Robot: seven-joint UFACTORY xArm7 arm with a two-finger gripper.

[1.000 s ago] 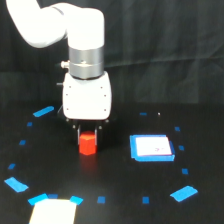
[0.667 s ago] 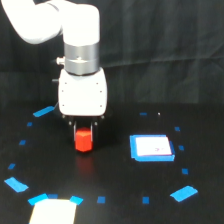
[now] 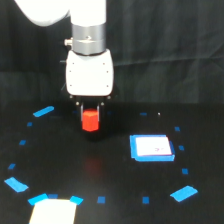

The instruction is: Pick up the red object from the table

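Nearest the camera, well in front of the white square pad with a blue border [image 3: 152, 148], a pale rectangular card [image 3: 52, 212] framed by blue tape sits at the bottom edge of the flat black table [image 3: 100, 170]. Blue tape marks [image 3: 183, 192] ring the pad on the tabletop. Beyond the pad and toward the exterior view's left, the small bright red-orange block [image 3: 90, 120] sits between the dark fingers [image 3: 78, 111] of the gripper [image 3: 90, 116], directly beneath the white boxy gripper body [image 3: 89, 74]. The fingers stand narrow, closed against the block's two sides, so the block appears gripped. A faint reddish glint on the table below suggests the block hangs clear of the surface, though contact cannot be ruled out. The block lies straight under the wrist, its longer side roughly vertical, so the coming move is judged a plain upward lift. Farthest back hangs a black curtain [image 3: 175, 50]
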